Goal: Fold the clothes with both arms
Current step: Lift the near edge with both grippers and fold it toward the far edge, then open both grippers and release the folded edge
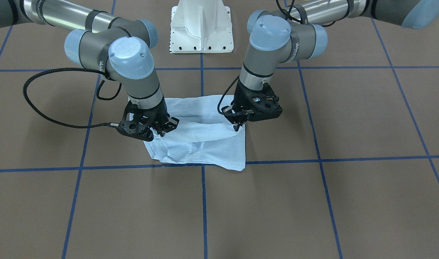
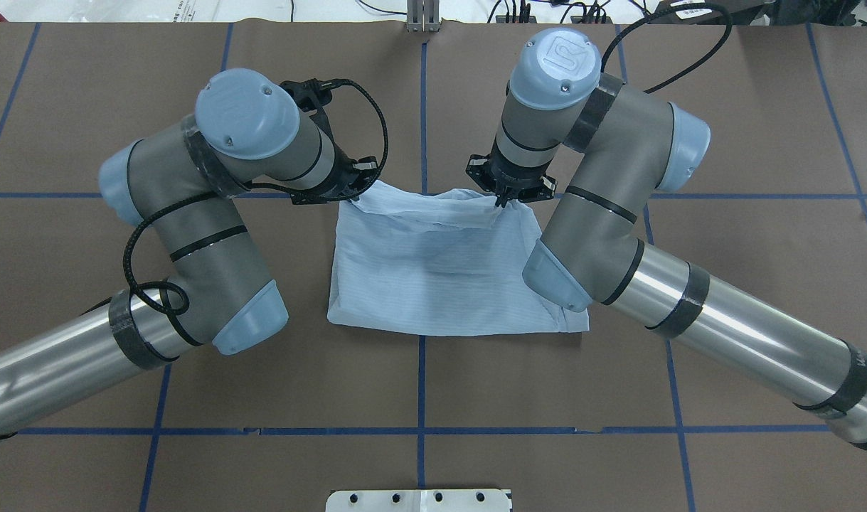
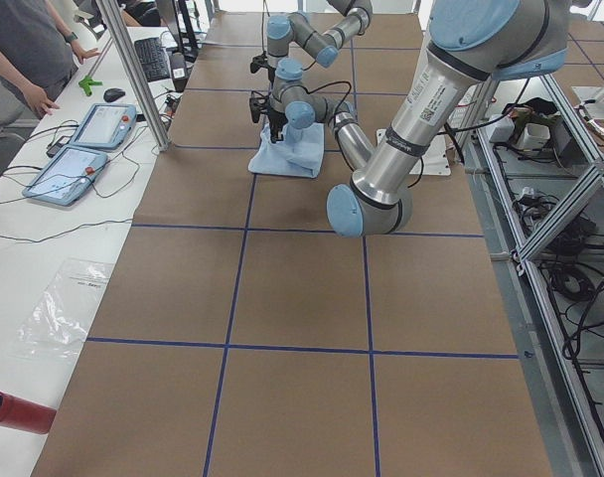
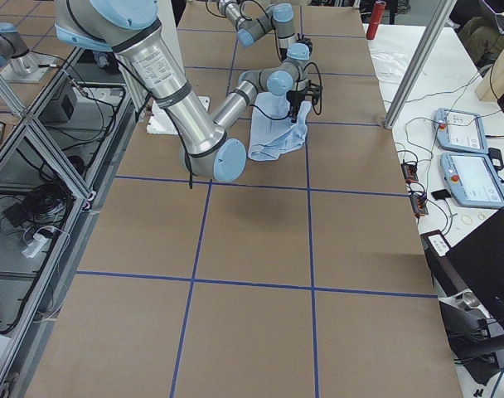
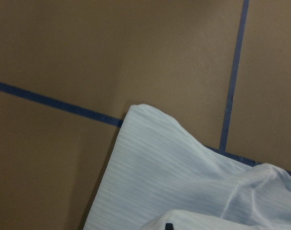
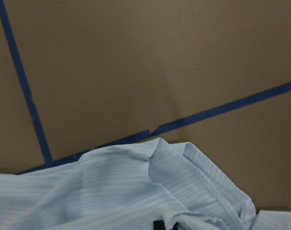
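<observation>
The pale-blue striped shirt lies folded into a rough rectangle on the brown table, at its middle. My left gripper is shut on one far corner of the shirt and holds it slightly raised. My right gripper is shut on the other far corner. The raised edge sags between them. The side nearest the robot lies flat. Both wrist views show mostly bare table, with cloth only in the lower part. Collar, buttons and label are hidden.
The white pedestal base stands behind the shirt. Blue tape lines grid the brown table. A side table carries two teach pendants, with an operator beside it. A red cylinder lies at that table's near end.
</observation>
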### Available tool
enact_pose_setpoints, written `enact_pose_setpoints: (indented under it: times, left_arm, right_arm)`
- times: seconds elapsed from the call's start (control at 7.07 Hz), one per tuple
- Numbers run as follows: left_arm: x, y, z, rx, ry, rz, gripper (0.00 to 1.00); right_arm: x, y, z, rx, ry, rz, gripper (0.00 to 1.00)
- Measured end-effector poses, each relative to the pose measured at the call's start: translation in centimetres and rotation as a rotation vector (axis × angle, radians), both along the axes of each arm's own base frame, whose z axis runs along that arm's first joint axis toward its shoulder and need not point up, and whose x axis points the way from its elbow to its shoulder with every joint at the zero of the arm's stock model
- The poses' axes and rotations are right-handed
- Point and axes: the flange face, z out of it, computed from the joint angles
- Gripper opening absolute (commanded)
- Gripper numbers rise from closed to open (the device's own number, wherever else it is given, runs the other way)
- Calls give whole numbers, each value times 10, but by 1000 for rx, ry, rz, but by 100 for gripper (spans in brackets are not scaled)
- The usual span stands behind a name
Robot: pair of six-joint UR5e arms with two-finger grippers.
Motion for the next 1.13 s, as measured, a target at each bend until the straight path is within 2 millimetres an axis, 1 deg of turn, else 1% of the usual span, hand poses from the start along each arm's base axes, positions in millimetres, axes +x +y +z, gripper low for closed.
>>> enact_pose_setpoints:
  times: [0.14,0.28,0.42,0.57,0.71,0.99,1.13]
  left_arm:
    - [-1,-9,3,5,-2,1,0]
    - [2,-16,9,10,1,2,0]
    - [6,-20,14,14,5,2,0]
    - [9,-23,15,16,9,2,12]
    - [12,-24,14,16,12,2,99]
    - [13,-24,14,11,10,0,100]
    - [12,-26,15,7,7,-3,100]
  right_arm:
    - [-8,-14,3,6,0,2,0]
    - [-17,-25,7,7,1,4,0]
    - [-22,-30,9,8,0,4,0]
    - [-23,-32,8,12,-5,6,44]
    - [-23,-34,9,16,-10,8,99]
    - [-27,-41,18,26,-23,12,100]
    - [-25,-47,22,34,-30,13,100]
